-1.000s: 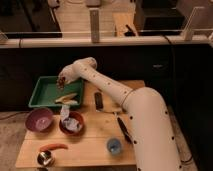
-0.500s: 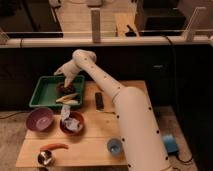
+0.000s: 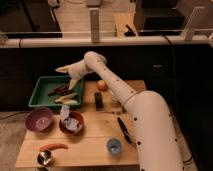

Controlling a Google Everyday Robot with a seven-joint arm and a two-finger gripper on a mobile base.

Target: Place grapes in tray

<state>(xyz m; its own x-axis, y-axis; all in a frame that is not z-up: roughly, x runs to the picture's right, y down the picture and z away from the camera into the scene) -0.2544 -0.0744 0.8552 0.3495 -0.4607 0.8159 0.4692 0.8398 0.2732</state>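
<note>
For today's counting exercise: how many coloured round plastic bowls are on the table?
2: the purple round bowl near the table's left edge, the red round bowl just right of it. The end effector hangs over the green rectangular plastic tray.

The arm [image 3: 145, 125] is a smooth cream-white shell of thick rounded tubes, widening toward the bottom, with a bulbous joint [image 3: 95, 59] near the top. Small dark dots, perhaps screws, mark its side. The gripper [image 3: 67, 79], above the tray [image 3: 41, 90], has 2 pale fingers [image 3: 61, 69] spread apart.
</note>
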